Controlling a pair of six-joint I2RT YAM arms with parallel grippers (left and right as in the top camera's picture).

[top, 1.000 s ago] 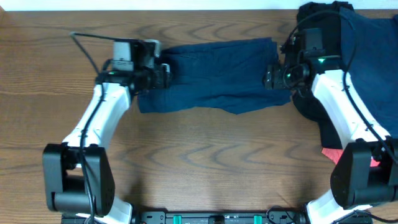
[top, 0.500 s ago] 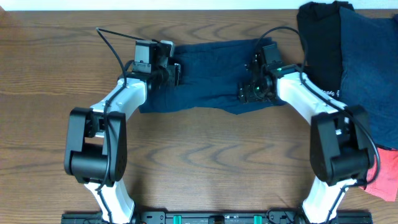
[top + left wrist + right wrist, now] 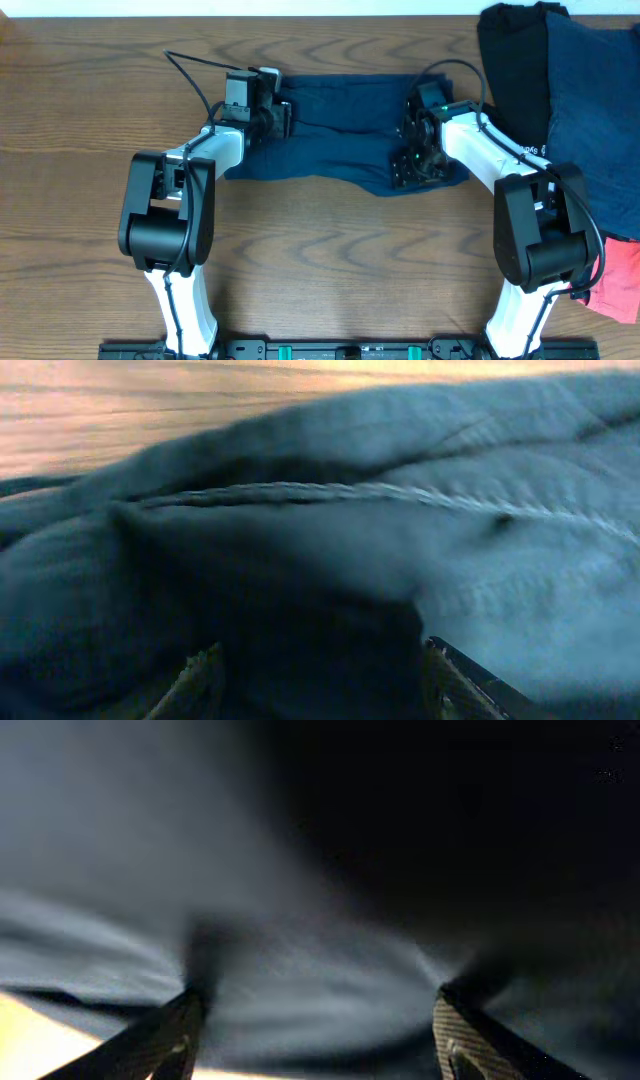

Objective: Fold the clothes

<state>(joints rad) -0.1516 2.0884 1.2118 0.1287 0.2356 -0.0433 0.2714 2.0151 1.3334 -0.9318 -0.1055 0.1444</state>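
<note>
The dark navy shorts (image 3: pixel 340 130) lie spread flat at the back middle of the table. My left gripper (image 3: pixel 283 117) sits on their left end. In the left wrist view (image 3: pixel 320 682) its fingers are spread wide, with the navy cloth (image 3: pixel 400 540) and a stitched seam bunched between them. My right gripper (image 3: pixel 405 170) is over the shorts' lower right hem. In the right wrist view (image 3: pixel 320 1032) its fingers are wide apart and press down on the cloth (image 3: pixel 300 920). Neither gripper has closed on the cloth.
A black garment (image 3: pixel 510 60) and a navy garment (image 3: pixel 595 110) lie piled at the back right. A coral-red garment (image 3: pixel 620 285) shows at the right edge. Bare wooden table (image 3: pixel 330 260) lies in front of the shorts.
Both arms have swung in over the shorts. The left gripper came down onto the left end. The right gripper moved left and then toward the front, onto the lower right hem.
</note>
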